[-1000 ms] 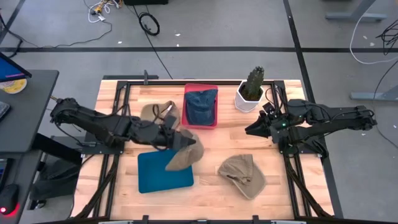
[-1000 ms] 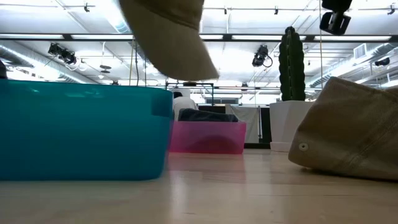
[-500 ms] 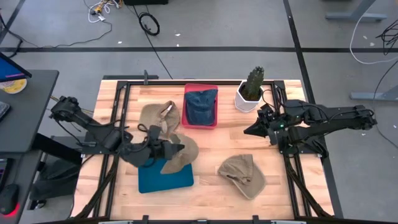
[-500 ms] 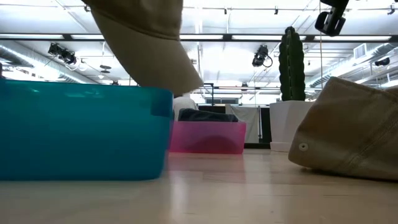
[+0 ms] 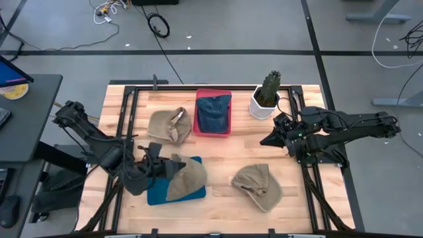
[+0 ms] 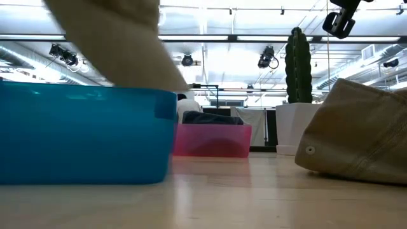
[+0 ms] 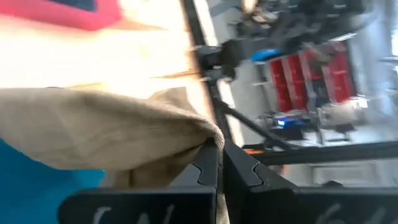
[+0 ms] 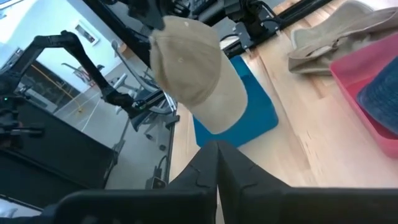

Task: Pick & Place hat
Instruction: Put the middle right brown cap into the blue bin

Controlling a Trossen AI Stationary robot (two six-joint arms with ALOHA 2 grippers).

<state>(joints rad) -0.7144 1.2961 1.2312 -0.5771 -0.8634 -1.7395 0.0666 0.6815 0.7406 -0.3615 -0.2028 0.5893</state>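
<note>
Left gripper (image 5: 160, 167) was clenched on a tan hat (image 5: 186, 180), the fabric being pinched between its closed fingers (image 7: 210, 168) as seen in the left wrist view. This held hat was positioned over the blue bin (image 5: 158, 192), which stood near the front edge of the tabletop (image 5: 218, 149), left of centre. In the low view, the hat (image 6: 117, 44) was seen reaching down behind the rim of the blue bin (image 6: 82, 137); whether it touched the inside of the bin could not be determined. In the right wrist view, the same hat (image 8: 196, 71) was seen hanging above the bin (image 8: 249, 109).

Right gripper (image 5: 269, 139) was closed with nothing grasped, and was located near the right edge of the tabletop, just in front of the potted cactus (image 5: 266, 96).

A second tan hat (image 5: 170, 123) lay flat on the tabletop behind the blue bin, just beside the left side of the pink bin (image 5: 213, 112). A dark blue hat (image 5: 215, 109) was located inside the pink bin, which stood at the middle of the back edge. A third tan hat (image 5: 258, 186) lay near the front edge, right of centre, well apart from both grippers.
</note>
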